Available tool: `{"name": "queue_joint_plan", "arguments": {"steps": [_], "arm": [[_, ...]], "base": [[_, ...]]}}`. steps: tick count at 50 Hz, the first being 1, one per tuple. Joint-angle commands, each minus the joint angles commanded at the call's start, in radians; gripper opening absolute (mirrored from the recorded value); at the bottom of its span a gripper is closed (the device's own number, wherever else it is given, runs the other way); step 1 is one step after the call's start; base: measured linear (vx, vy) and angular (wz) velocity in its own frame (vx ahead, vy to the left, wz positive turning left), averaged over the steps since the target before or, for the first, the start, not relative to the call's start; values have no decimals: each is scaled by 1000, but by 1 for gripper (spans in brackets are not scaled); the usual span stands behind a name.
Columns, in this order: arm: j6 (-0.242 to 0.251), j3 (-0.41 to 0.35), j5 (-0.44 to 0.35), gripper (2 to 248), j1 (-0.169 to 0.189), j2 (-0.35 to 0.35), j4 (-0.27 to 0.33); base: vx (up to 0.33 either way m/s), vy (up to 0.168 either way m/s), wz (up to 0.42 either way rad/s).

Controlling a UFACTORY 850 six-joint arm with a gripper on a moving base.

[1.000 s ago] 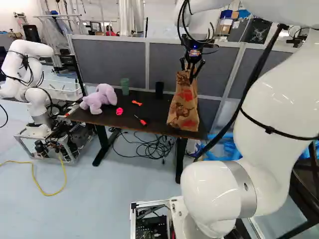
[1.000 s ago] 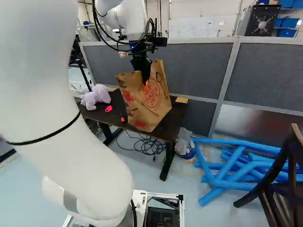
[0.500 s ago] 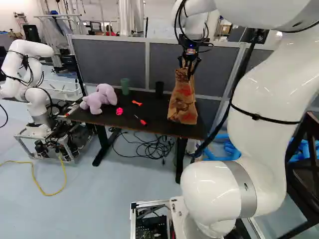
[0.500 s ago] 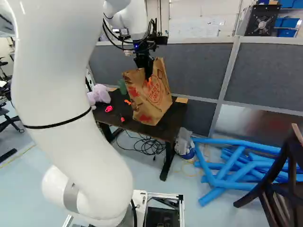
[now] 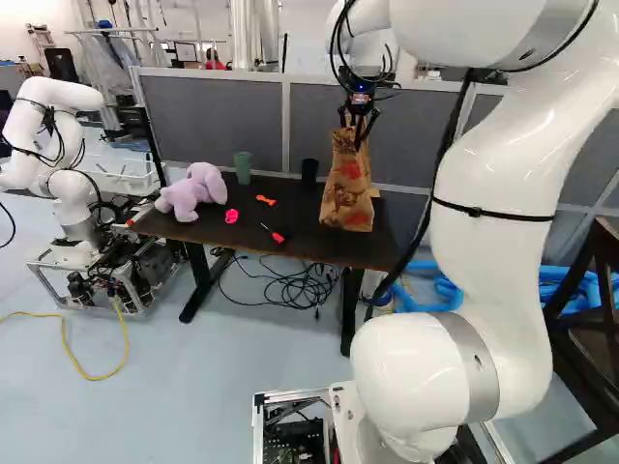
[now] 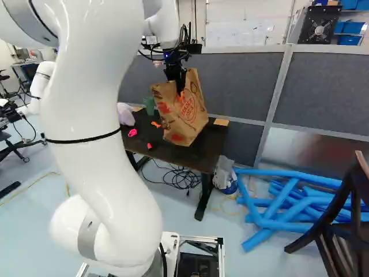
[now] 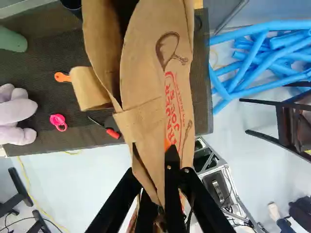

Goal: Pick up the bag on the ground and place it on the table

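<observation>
In the left base view, the black jaws are up high over the right part of the bench. The top of the brown bag is at their tips. The bag hangs down from them, over the bench; I can't tell if its bottom touches. Beside it is the black cup, then the green cup and the purple toy. Another robot is at the far left.

In the right base view, the bag leans, with its wide side showing. That side has a round red mark with big letters. The bag hides the black cup here. The blue tubes on the floor show much better.

In the wrist view, the jaws are almost together, pinching the top edge of the bag, with just paper between them. An orange pad peeks out. This view looks into the dark inside of the bag. Red letters run down one side, near small brown drawings. The pink thing, orange thing and red screwdriver lie on the bench near the bag.
</observation>
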State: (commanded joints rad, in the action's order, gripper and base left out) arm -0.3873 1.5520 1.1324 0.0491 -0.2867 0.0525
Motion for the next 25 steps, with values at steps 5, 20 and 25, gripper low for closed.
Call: {"name": "queue_joint_plan", "arguments": {"steps": [5, 20, 25], "arm": [[38, 27, 0, 23, -10, -22, 0], [189, 107, 0, 23, -28, -85, 0], [242, 137, 0, 23, -29, -108, 0]], "base": [[0, 0, 0], [0, 0, 0], [0, 0, 0]]}}
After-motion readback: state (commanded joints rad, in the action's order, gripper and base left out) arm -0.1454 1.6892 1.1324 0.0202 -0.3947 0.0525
